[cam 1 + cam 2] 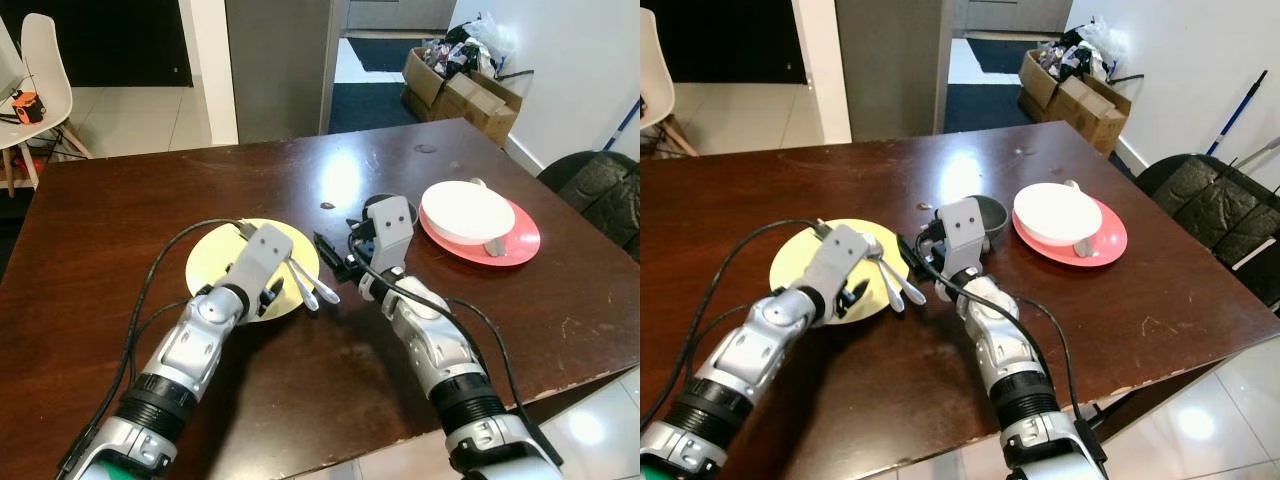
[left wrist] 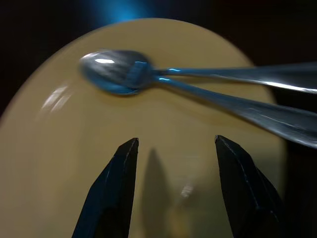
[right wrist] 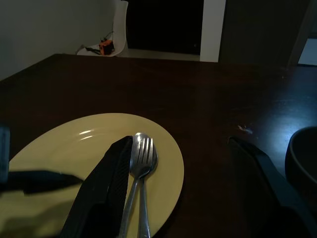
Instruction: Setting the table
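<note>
The left gripper (image 2: 173,188) is positioned low over the near part of the yellow plate (image 1: 215,255), with its two black fingers (image 2: 111,191) seen spread apart and nothing between them. A spoon (image 2: 116,72) and a fork (image 3: 144,163) are laid together on the plate's right portion, the fork's tines resting over the spoon's bowl, and their handles are extended past the plate's rim toward the robot. The plate is set on the dark wooden table (image 1: 120,200), somewhat left of centre.

The right gripper (image 3: 183,193) is held just right of the plate, directed across the table toward it; its fingers are observed wide apart and empty, one finger (image 3: 106,188) overlapping the cutlery in the wrist view. A dark bowl (image 1: 988,212) is located immediately behind the right wrist. Further right, a white bowl (image 1: 466,211) is seated on a pink plate (image 1: 520,243).

Beyond the table, a white chair (image 1: 45,70) is noted at far left, cardboard boxes (image 1: 460,90) with clutter against the right wall, and a black chair (image 1: 1205,200) at the table's right side.
</note>
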Motion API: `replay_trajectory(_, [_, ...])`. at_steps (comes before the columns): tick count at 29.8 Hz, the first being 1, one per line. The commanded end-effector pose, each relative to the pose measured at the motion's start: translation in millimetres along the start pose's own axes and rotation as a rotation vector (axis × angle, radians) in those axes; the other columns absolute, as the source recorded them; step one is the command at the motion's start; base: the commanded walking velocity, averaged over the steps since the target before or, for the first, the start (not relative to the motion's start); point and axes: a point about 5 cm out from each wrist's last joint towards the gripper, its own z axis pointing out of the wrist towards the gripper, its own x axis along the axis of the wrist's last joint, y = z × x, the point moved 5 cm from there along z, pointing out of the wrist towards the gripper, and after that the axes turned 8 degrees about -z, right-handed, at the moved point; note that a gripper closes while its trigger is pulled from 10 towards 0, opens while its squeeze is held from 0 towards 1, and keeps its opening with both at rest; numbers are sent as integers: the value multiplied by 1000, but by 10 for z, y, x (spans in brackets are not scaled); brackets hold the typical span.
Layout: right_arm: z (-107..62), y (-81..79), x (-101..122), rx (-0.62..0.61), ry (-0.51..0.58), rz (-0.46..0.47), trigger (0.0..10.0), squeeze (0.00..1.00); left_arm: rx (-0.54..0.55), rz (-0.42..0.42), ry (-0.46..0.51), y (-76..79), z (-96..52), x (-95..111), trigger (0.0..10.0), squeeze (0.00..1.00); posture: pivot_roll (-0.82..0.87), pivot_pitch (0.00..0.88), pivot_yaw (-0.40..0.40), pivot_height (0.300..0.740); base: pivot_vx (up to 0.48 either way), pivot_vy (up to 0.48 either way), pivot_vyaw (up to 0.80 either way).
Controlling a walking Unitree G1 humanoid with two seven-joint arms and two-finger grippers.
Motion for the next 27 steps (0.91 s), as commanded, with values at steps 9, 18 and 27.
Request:
replay_trajectory(9, [-71, 50, -83, -26, -18, 10, 10000, 0, -183, 46, -24, 271, -63, -135, 10000, 0, 91, 62, 73, 740, 0, 0, 0])
replay_trajectory(18, [-84, 79, -99, -28, -28, 3, 10000, 0, -284, 24, -20, 439, -215, -188, 10000, 0, 86, 62, 66, 740, 0, 0, 0])
replay_trajectory(27, [-117, 66, -218, -3, -85, -24, 10000, 0, -339, -15, -26, 520, -442, -278, 10000, 0, 88, 64, 61, 740, 0, 0, 0])
